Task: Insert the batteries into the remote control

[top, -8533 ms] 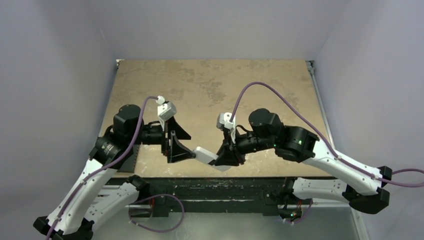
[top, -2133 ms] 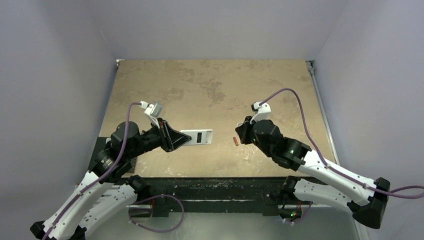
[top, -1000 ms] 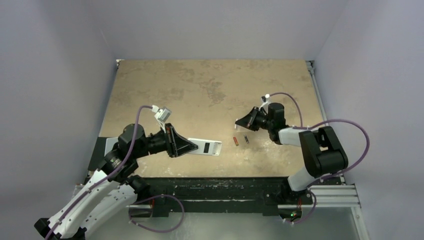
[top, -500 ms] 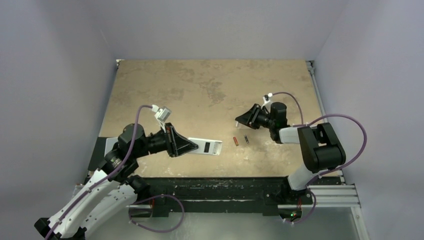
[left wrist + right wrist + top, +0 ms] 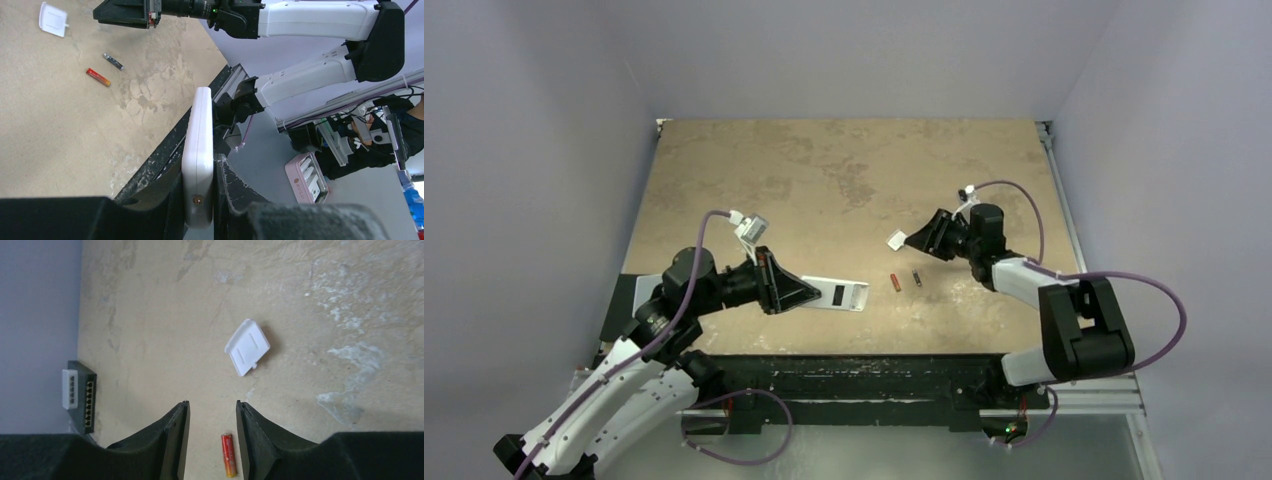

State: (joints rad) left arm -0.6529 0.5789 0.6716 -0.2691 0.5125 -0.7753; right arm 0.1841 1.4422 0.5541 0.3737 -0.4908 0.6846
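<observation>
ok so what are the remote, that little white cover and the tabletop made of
The remote control: smooth white moulded plastic, going by its edge seam and slight sheen. The small white cover: probably the same plastic, thin, with moulded slots. The tabletop: matte tan with pale worn patches; painted board or laminate, hard to tell.

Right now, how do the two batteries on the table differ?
The red battery is reddish-orange, while the dark battery is grey-black. The red battery lies nearer the remote, and the dark battery lies just beyond it. Only the red battery shows in the right wrist view; the dark battery is out of frame there. Both lie flat on the table, loose, slightly apart and roughly parallel.
</observation>
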